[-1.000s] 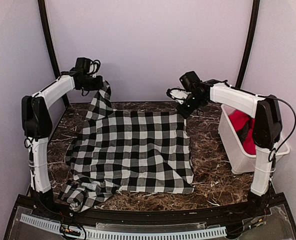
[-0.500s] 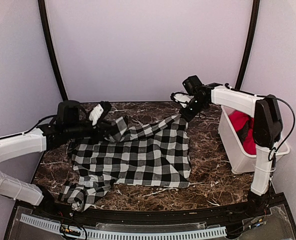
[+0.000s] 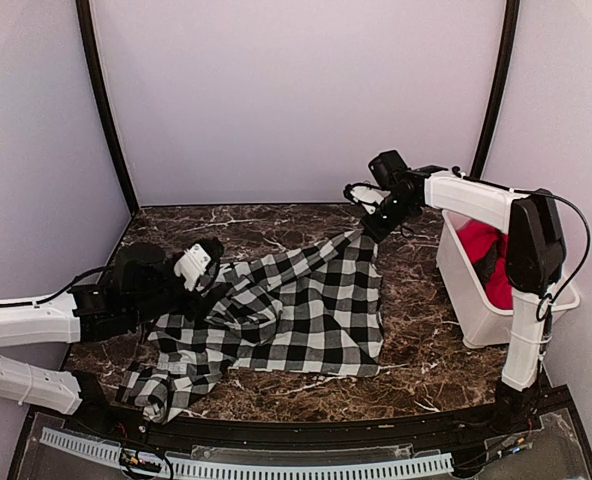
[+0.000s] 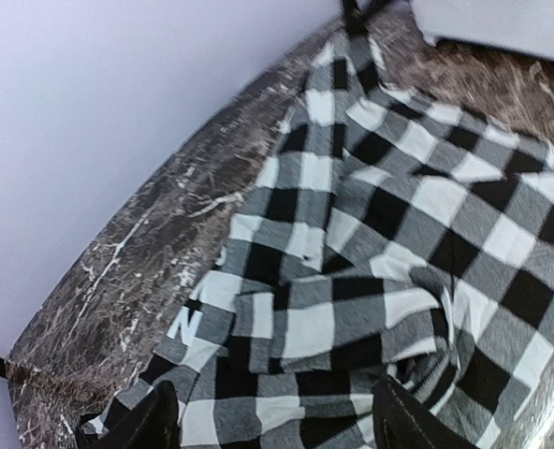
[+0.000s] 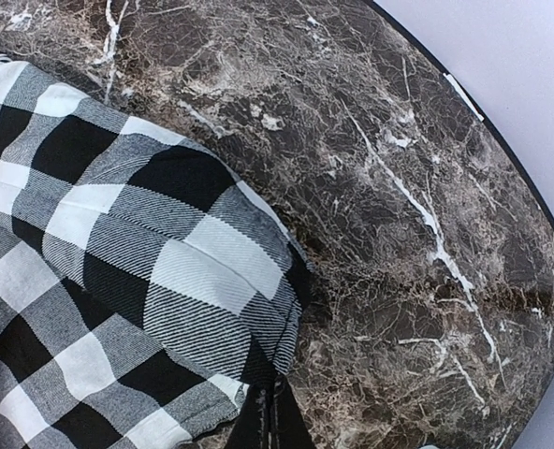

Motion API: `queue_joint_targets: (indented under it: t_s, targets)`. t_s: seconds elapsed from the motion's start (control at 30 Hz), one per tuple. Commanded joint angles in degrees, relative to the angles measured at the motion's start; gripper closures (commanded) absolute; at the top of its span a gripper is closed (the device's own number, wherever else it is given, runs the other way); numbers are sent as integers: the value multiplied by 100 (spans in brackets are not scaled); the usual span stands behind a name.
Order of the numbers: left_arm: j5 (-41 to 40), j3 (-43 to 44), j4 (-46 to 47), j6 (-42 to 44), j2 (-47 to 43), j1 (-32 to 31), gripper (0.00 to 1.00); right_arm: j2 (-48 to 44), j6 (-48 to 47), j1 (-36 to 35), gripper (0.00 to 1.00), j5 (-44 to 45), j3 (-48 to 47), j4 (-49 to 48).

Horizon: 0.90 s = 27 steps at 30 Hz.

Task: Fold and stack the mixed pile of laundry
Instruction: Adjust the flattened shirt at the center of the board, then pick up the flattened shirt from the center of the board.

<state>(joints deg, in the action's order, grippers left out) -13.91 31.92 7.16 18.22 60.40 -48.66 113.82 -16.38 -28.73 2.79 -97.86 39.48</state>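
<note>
1. Black-and-white checked garment (image 3: 296,310) lies rumpled across the middle of the dark marble worktop (image 3: 426,345). Its near left corner is bunched up by the front edge.
2. The right claw (image 3: 369,228) is pinched together on the garment's far right corner and holds that corner above the worktop. The cloth slopes down from the grip toward the left.
3. In the right wrist view, a folded edge of the checked garment (image 5: 118,262) runs straight into the right claw (image 5: 269,423) at the bottom, its tips closed on the fabric. Bare marble lies beside it.
4. The left claw (image 3: 204,268) sits low over the left part of the cloth.
5. In the left wrist view, the left claw (image 4: 282,423) stands apart. Its dark fingertips (image 4: 155,426) are wide of each other, with the checked garment (image 4: 380,234) beneath them and not clamped.
6. A white letter (image 4: 185,325) shows on a fold near the cloth's left edge.
7. The red garment (image 3: 481,250) sits inside the white plastic bin (image 3: 471,315) at the worktop's right side, beside the right arm and apart from the checked cloth.
</note>
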Motion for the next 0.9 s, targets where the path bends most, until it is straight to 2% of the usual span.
queue_joint_targets:
  t_s: [0.0, 0.1, 0.13, 0.23, 0.43, 0.7, 0.77, 0.87]
  targets:
    - [-192, 700, -179, -1507, 166, 553, 28, 32, 65, -68, 100, -24, -48, -55]
    - [-269, 1535, -1283, -2729, 942, 1096, 29, 39, 83, -109, 100, -24, -21, -37]
    - [-79, 1993, -1827, -2948, 1390, 1210, 31, 36, 89, -121, 100, -24, 0, -52]
    - [613, 2648, -2550, -3833, 2121, 1565, 38, 35, 111, -141, 100, -4, 20, -44]
    - [1329, 2800, -2553, -4699, 2995, 1622, 36, 48, 103, -150, 100, 36, 33, -24]
    - [1811, 2854, -2333, -5216, 3989, 1641, 33, 69, 109, -150, 100, 56, 64, -32]
    - [1970, 2868, -2103, -5213, 4152, 1641, 35, 86, 110, -151, 100, 69, 67, -37]
    - [2167, 2908, -1833, -5080, 4271, 1641, 46, 107, 100, -150, 100, 82, 66, -29]
